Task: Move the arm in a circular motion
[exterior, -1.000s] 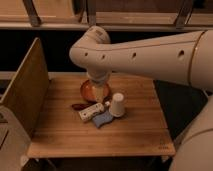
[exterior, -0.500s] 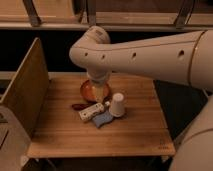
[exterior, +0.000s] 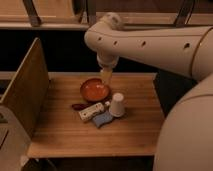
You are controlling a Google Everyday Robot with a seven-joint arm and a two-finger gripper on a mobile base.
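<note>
The arm [exterior: 150,42] is a very large cream-white arm of thick rounded segments with small dark holes. It reaches in from the right across the top of the view. It bends down at an elbow [exterior: 107,30] and ends in a narrow pale tip, the gripper [exterior: 106,76]. The gripper hangs high above the far rim of an orange bowl [exterior: 95,90] on the wooden table [exterior: 60,130]. It holds nothing that I can see.
A white cup [exterior: 117,105] stands upside down right of the bowl. A white bar-shaped packet [exterior: 91,111], a blue pouch [exterior: 103,119] and a dark spoon-like item [exterior: 78,106] lie in front of it. A wooden panel [exterior: 22,87] stands at the table's left.
</note>
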